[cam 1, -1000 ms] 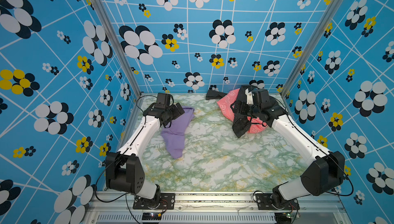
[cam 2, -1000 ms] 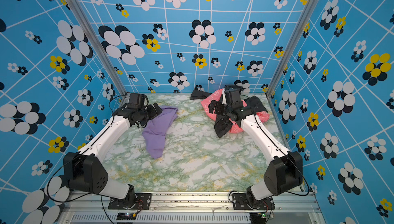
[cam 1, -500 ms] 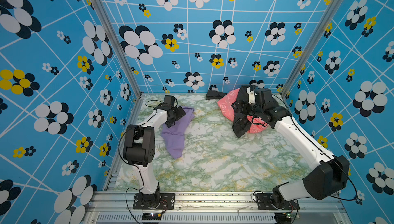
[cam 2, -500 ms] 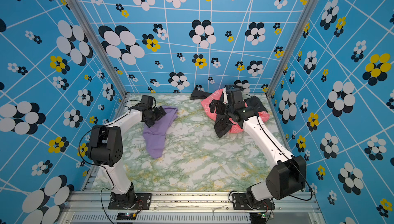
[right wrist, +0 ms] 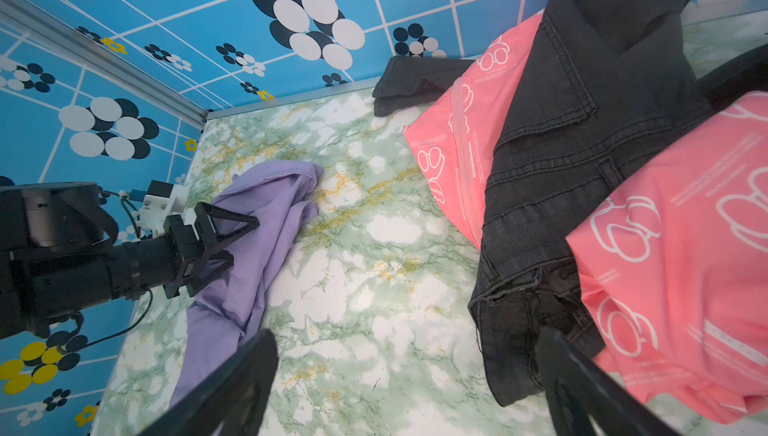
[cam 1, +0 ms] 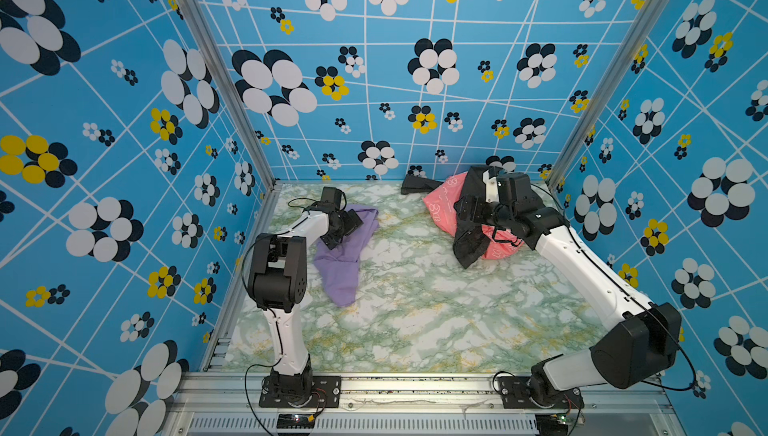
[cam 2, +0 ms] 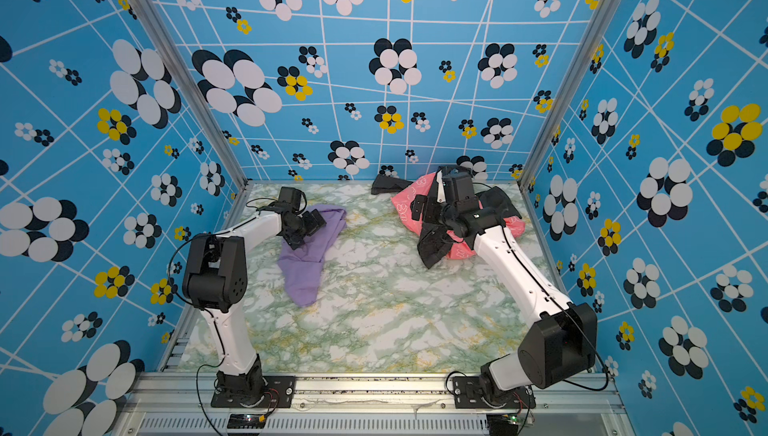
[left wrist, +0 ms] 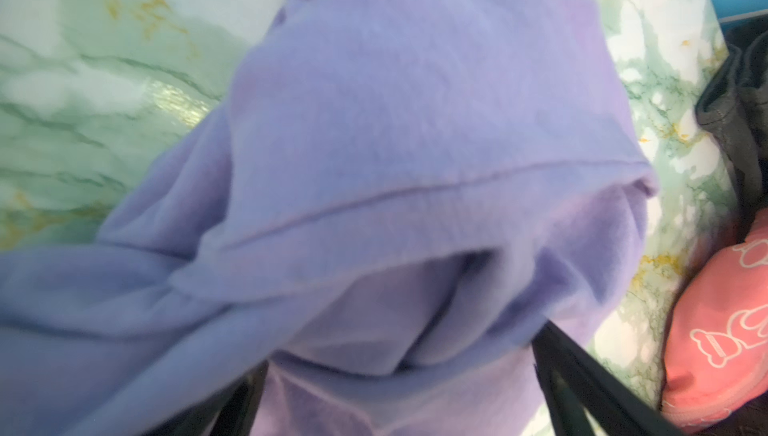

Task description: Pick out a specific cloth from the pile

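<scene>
Cloth lies well apart from the pile. Left gripper and right gripper gape wide; lift clear without snagging fabric.

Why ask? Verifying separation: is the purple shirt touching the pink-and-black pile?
Apart. In both top views and the right wrist view, bare marble table shows between the purple shirt and the pile.

The cloth fills the left wrist view out of focus and runs off its edges; its folds hide much of its surface. The left hand shows only as blurred dark bars cut by the frame. In both top views the right arm covers part of the pile; the right hand is cropped in its wrist view.
</scene>
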